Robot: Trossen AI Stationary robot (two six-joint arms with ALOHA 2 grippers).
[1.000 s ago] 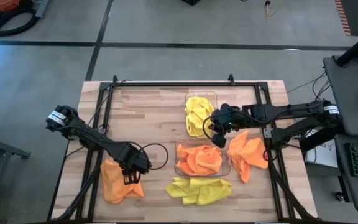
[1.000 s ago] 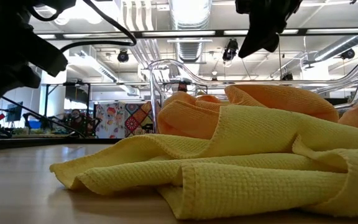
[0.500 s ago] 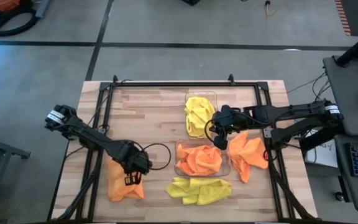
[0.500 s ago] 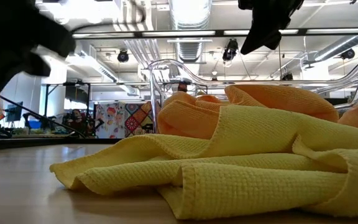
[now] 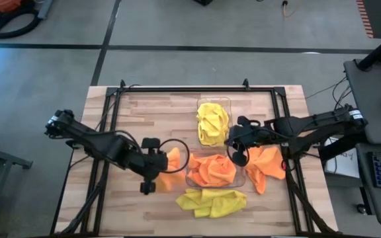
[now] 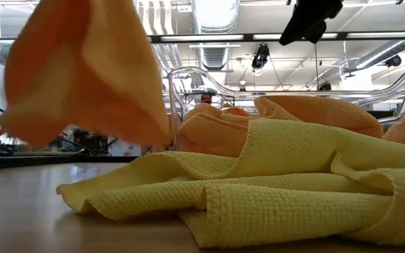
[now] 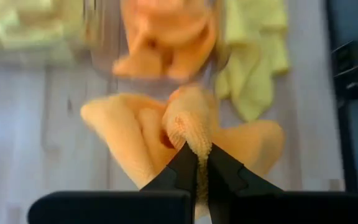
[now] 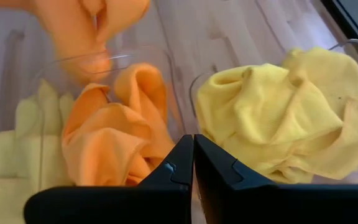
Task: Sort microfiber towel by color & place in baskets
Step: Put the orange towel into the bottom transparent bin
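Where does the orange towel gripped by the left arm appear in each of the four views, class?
High view: the orange towel hangs from the shut left gripper, left of the basket of orange towels.
Low view: upper left, lifted off the table.
Left wrist view: centre, pinched between the fingers.
Right wrist view: top left, beyond the basket.
Shared landmark: the basket of orange towels.

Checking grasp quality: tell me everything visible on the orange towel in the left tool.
The orange towel is a soft, waffle-textured cloth, bunched and hanging in folds. The left tool is shut on a pinched fold near its top, holding it off the wooden table, just left of the clear basket of orange towels. Nothing else visibly touches it.
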